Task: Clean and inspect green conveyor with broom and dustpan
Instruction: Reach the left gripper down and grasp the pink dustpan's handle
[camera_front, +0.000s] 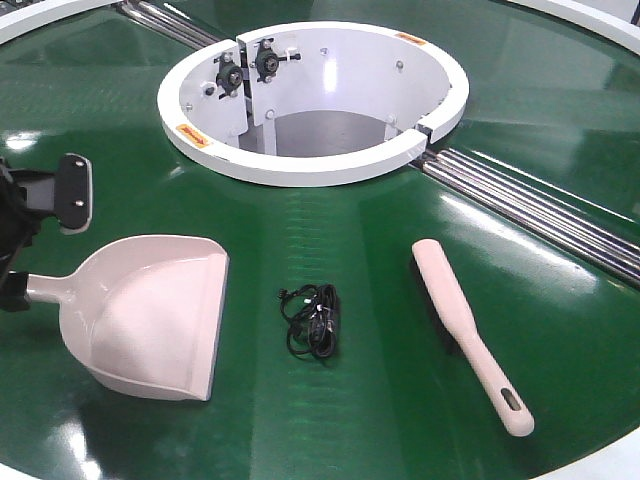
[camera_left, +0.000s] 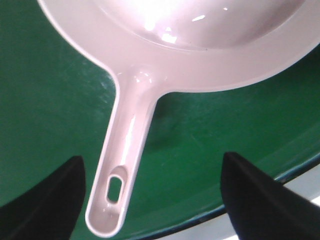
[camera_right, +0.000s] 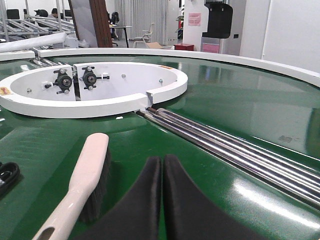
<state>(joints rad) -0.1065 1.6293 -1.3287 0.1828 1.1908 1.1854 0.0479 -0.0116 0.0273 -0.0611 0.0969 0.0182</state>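
The beige-pink dustpan (camera_front: 150, 312) lies on the green conveyor (camera_front: 400, 400) at the left, mouth to the right and handle toward the left edge. My left gripper (camera_front: 40, 240) is open over the handle's end. In the left wrist view the handle (camera_left: 122, 160) lies between the wide-apart fingers (camera_left: 50, 207), nearer the left one, untouched, and the gripper (camera_left: 152, 200) is empty. The broom (camera_front: 465, 325) lies at the right, handle toward the near edge. My right gripper (camera_right: 162, 162) is shut and empty, just right of the broom (camera_right: 82, 185). It is out of the front view.
A bundle of black cable (camera_front: 313, 320) lies between dustpan and broom. The white round collar (camera_front: 310, 165) stands at the centre back. Chrome roller rods (camera_front: 540, 215) run from it to the right. The conveyor's white rim (camera_left: 300, 185) is close to the dustpan handle.
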